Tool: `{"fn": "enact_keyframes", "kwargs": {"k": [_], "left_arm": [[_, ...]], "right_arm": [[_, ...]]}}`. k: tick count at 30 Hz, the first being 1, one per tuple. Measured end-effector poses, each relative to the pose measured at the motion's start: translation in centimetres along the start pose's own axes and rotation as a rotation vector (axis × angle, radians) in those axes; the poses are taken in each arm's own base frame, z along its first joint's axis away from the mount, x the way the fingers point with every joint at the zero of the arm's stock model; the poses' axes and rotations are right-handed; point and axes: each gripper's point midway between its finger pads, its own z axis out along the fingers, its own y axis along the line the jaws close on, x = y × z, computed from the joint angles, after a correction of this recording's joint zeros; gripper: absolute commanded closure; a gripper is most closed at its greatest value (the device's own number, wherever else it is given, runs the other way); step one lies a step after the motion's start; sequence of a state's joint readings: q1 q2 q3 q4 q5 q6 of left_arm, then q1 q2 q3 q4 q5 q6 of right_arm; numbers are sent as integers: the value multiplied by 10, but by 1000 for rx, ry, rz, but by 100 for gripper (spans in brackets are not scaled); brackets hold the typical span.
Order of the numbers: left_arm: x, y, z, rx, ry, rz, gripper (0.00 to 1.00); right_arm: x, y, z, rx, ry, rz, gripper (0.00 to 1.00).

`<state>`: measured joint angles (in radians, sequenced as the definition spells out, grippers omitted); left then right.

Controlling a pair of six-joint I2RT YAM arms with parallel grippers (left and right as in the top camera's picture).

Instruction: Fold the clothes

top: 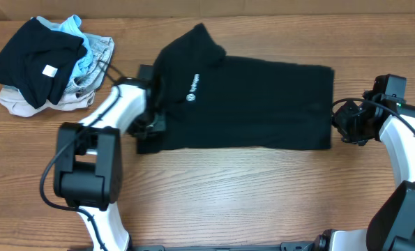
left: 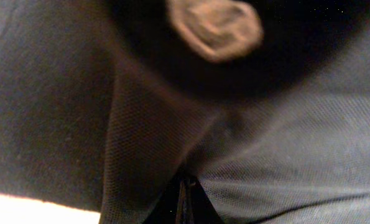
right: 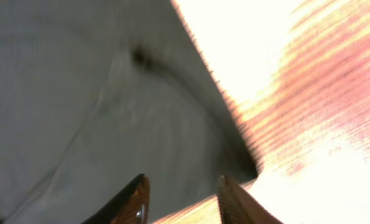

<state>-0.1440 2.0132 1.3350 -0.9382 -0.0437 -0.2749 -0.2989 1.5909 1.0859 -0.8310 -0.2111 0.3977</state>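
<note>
Black short-sleeved polo shirt [top: 263, 104]: matt knit cloth, fine mesh weave close up, soft creases. Brown wood-grain table [top: 228, 202]: smooth, faint sheen. White arm casings [top: 120, 104]: glossy plastic. Heap of black, pale blue and beige garments [top: 47, 66] at ten o'clock: soft matt cloth.
</note>
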Motion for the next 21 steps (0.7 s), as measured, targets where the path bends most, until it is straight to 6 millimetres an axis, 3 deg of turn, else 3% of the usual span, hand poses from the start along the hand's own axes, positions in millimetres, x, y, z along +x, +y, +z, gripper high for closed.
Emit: {"fn": "enact_keyframes", "kwargs": {"k": [6,13,18,20,21], "left_arm": [[-2,45,-1,-45,37,-109,96],[-18,51,-26,-91,17,-105,96],[-28,50,-49,-86,0,-106,96],[-30,49,-54,-86,-5,-103,96],[-31,48,-55,-85,-10,-102,96]], "right_arm": [[2,13,10,-60,-17,-98,56],[18,41,24,-81,11,-213,56],[58,17,43,26,195,-141,78],[69,7,47,64,250,-110,78],[72,4,48,76,267,-101,74]]}}
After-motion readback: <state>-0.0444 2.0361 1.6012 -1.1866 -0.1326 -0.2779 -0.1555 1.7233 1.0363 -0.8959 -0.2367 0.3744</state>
